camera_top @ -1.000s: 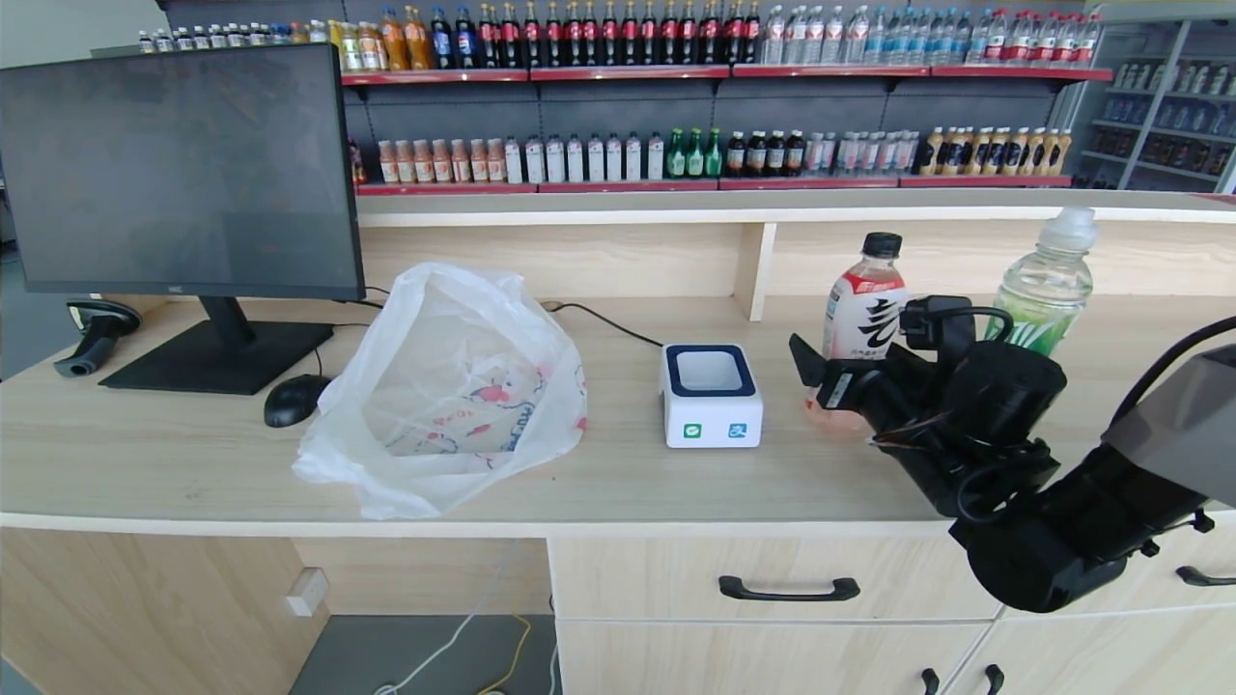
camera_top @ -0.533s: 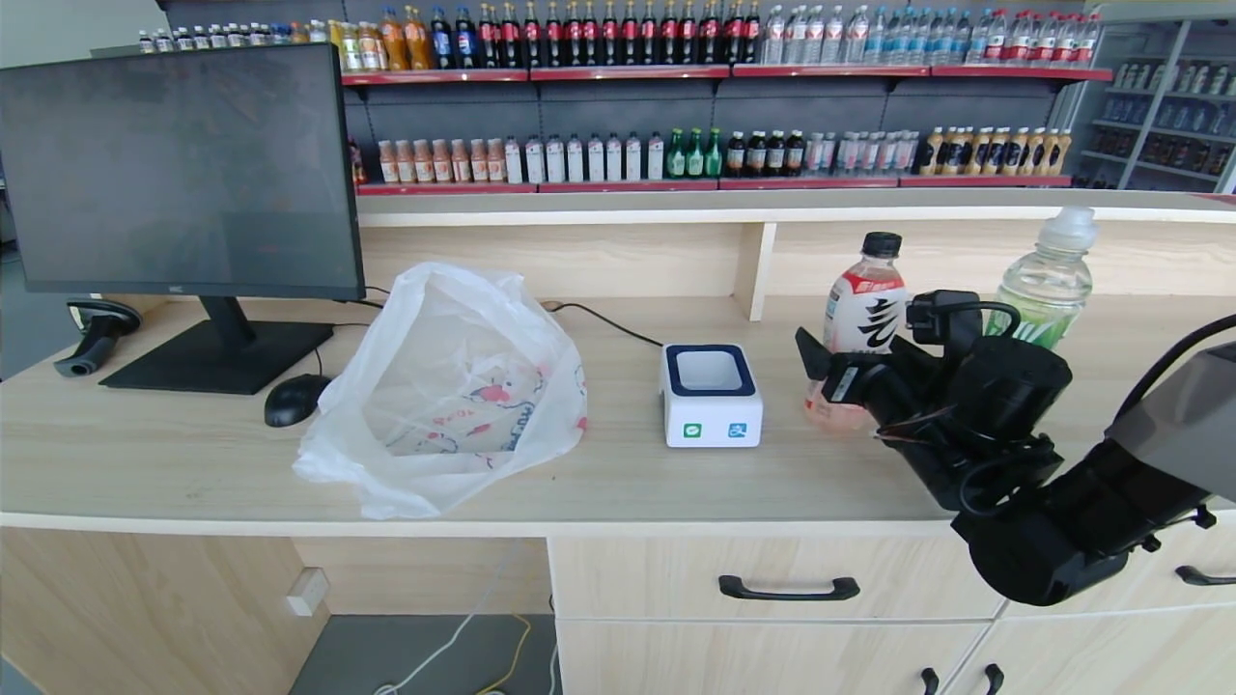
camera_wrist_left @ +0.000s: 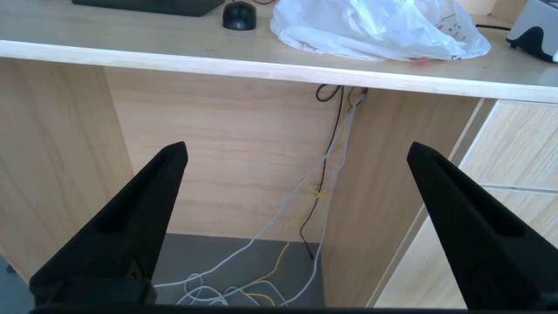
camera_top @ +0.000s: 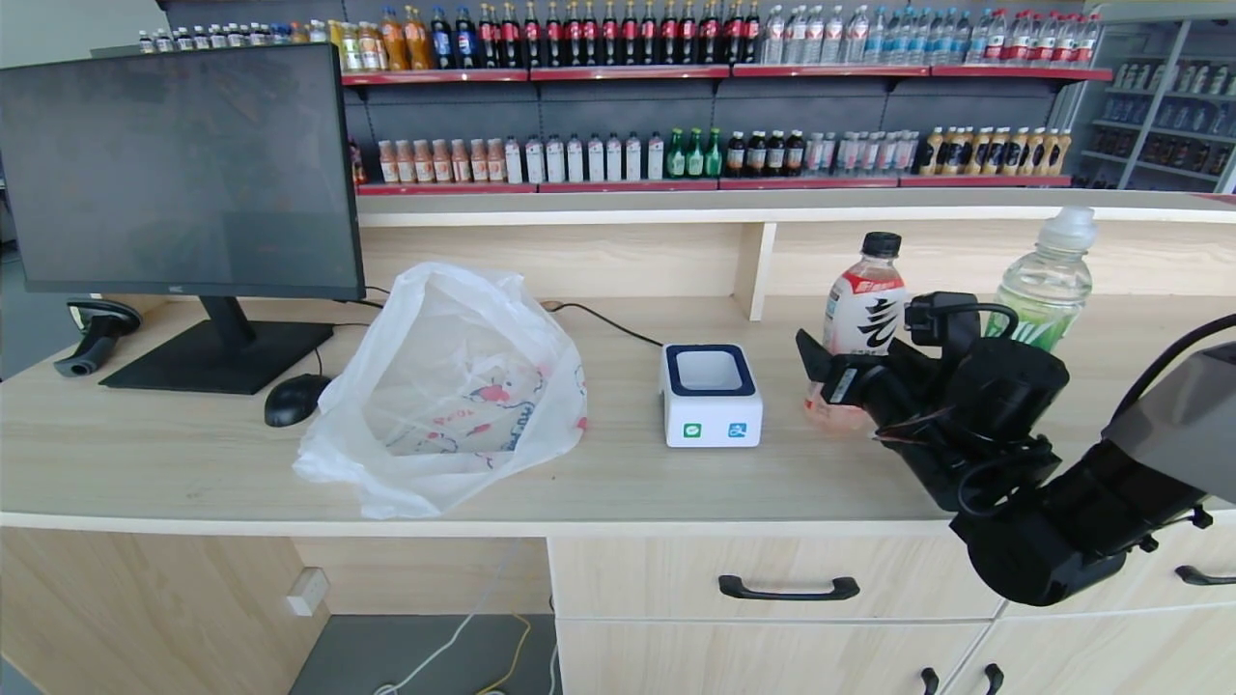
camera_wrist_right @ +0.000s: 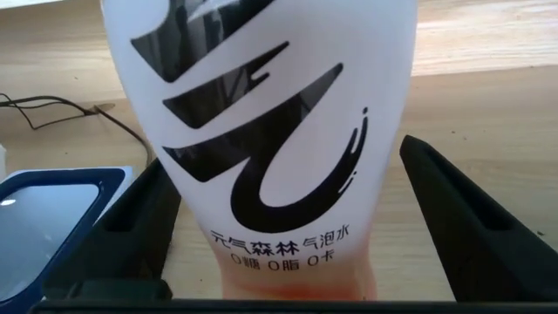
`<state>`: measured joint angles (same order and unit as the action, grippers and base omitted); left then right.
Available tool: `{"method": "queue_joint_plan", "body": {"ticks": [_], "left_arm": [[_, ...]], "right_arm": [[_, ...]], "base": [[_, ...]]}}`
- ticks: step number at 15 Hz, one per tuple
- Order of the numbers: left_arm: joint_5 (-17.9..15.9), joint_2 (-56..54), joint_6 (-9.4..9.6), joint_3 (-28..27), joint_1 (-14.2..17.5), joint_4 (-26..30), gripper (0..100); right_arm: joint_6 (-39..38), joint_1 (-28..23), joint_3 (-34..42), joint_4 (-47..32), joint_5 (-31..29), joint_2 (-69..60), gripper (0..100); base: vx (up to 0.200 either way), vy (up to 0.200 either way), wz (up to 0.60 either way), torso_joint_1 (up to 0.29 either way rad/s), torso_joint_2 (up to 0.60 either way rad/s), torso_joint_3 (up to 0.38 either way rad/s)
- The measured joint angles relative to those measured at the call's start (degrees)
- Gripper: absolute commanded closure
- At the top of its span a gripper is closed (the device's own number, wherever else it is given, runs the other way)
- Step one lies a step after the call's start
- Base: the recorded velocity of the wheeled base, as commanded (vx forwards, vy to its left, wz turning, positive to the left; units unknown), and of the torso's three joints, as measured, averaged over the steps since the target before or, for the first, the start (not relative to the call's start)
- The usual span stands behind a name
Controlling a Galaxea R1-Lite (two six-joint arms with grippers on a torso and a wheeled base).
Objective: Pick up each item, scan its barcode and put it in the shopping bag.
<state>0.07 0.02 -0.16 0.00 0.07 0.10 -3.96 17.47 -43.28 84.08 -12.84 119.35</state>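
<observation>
A pink drink bottle (camera_top: 862,309) with a white label and black cap stands on the wooden counter (camera_top: 628,473), right of the white scanner (camera_top: 711,394). My right gripper (camera_top: 850,372) is open, and its fingers straddle the bottle's lower body. In the right wrist view the bottle (camera_wrist_right: 270,131) stands between the two black fingers (camera_wrist_right: 462,218), with the scanner (camera_wrist_right: 44,209) beside it. A clear bottle with a green label (camera_top: 1048,290) stands farther right. The white shopping bag (camera_top: 454,386) lies open left of the scanner. My left gripper (camera_wrist_left: 296,153) hangs open below the counter edge, holding nothing.
A monitor (camera_top: 183,174) stands at the back left, with a black mouse (camera_top: 293,398) and a handheld scanner (camera_top: 92,333) near it. A raised ledge (camera_top: 772,217) runs behind the counter. Cables (camera_wrist_left: 305,227) hang under the counter.
My right gripper has edged slightly closer around the pink bottle, then held still. The bottle, bag and scanner have not moved.
</observation>
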Motion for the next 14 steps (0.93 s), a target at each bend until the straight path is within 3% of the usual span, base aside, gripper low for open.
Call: {"method": "queue_joint_plan", "body": {"ticks": [14], "left_arm": [[0.0, 0.0, 0.00, 0.0, 0.0, 0.0, 0]], "right_arm": [[-1.8, 0.0, 0.9, 0.1, 0.3, -2.0, 100]], "base": [[0.000, 0.000, 0.00, 0.000, 0.00, 0.000]]}}
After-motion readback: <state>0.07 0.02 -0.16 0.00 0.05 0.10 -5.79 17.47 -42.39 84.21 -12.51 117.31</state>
